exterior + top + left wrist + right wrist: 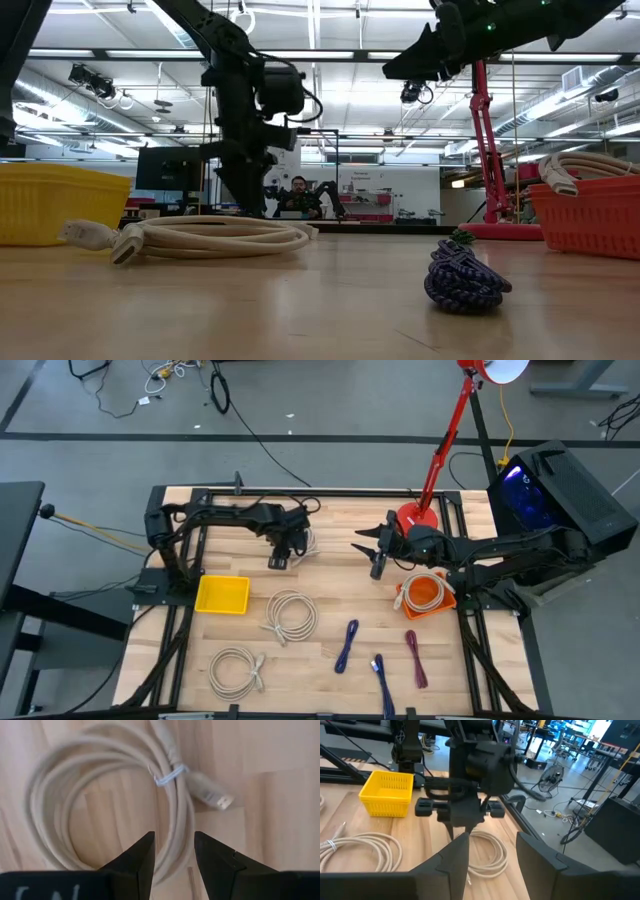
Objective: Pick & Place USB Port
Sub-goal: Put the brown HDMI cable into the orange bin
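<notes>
Left wrist view: the left gripper (pixel 173 851), fingers apart, hangs over a coiled beige USB cable (pixel 107 795); the right gripper (pixel 371 550) hovers open nearby.

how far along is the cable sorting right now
Done: one white cable already lies in the orange basket. In hand: the left gripper is open, straddling a coiled white cable at the table's far side, not gripping. The right gripper hovers open. Left: the yellow basket looks empty; five cables lie loose nearer the front.
</notes>
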